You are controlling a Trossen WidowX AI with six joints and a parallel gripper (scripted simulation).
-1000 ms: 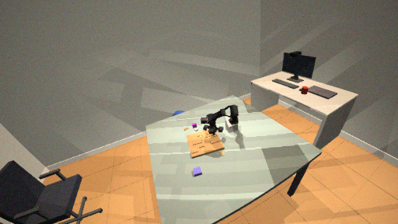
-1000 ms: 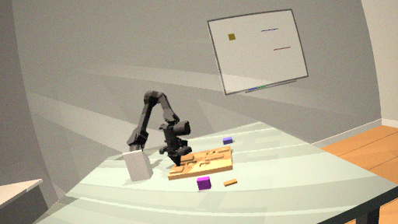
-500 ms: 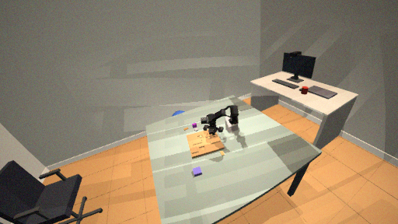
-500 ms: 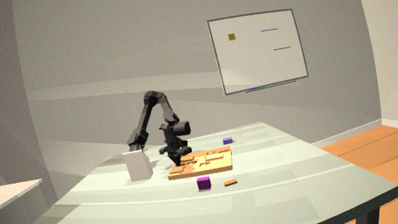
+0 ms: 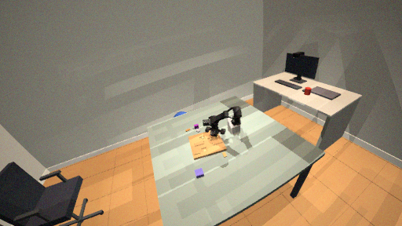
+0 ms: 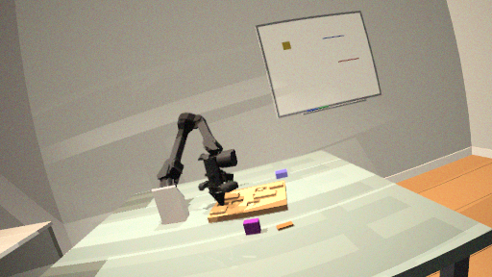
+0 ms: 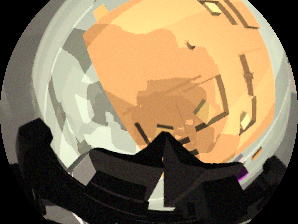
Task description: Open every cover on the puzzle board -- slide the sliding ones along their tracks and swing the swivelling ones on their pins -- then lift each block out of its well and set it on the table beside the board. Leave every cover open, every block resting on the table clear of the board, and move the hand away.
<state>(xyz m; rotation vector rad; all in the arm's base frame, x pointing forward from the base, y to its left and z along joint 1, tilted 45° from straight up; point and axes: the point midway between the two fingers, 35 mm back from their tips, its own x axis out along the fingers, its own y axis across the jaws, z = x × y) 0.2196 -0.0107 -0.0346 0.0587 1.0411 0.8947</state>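
Observation:
The wooden puzzle board (image 5: 217, 150) (image 6: 279, 208) (image 7: 120, 55) lies on the table, with several raised strips and slots on top. My gripper (image 6: 220, 202) (image 7: 164, 134) is shut and empty, pointing down with its tips low at the board's end nearest the arm base. Contact is unclear. A purple block (image 5: 196, 126) (image 6: 252, 226) (image 7: 243, 173) and a flat orange block (image 5: 188, 129) (image 6: 284, 225) (image 7: 257, 153) lie off the board. A violet-blue block (image 5: 199, 173) (image 6: 282, 173) lies farther away on the opposite side. A small yellow-orange piece (image 5: 224, 154) (image 7: 101, 12) lies beside a board corner. The gripper hides some covers.
A pale upright box (image 5: 234, 127) (image 6: 170, 206) stands by the arm base. The glass-like table (image 5: 177, 196) (image 6: 336, 192) carries the board. A desk (image 5: 271, 83) with a monitor (image 5: 301, 64) and a red mug (image 5: 308, 91) stands apart from it. A dark chair (image 5: 59, 196) stands on the floor.

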